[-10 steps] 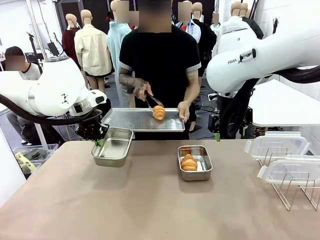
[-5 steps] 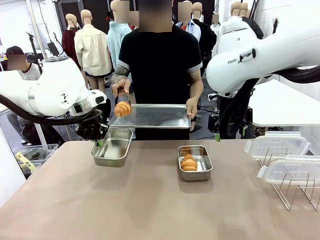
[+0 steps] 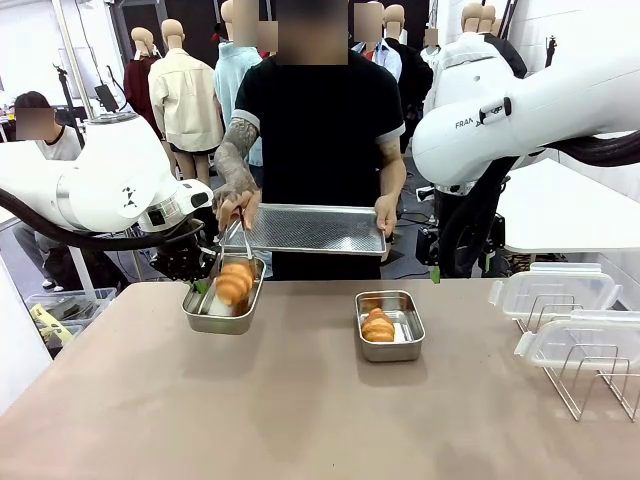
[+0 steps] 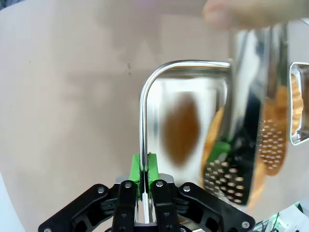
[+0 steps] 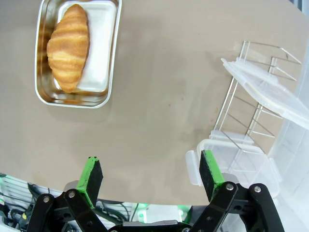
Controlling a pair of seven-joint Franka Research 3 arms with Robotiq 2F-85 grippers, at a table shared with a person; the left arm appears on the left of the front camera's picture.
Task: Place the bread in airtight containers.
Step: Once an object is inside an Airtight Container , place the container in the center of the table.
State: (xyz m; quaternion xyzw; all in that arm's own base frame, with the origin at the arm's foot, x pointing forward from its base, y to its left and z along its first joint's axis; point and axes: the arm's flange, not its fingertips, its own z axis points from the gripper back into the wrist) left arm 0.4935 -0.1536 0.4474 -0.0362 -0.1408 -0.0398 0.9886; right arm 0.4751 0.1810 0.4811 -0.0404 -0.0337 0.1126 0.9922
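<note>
Left hand (image 4: pixel 145 164) clamped on the left rim of the left tin (image 3: pixel 213 322), steadying it. Person's tongs (image 3: pixel 233 243) hold a croissant (image 3: pixel 235 283) right at that tin's mouth. Right of it, second tin (image 3: pixel 392 354) is filled, croissant (image 3: pixel 377 325) inside. Right hand (image 5: pixel 149 166) gapes, empty. Loading step; next probably the lids (image 3: pixel 553 290), which need squaring up.
</note>
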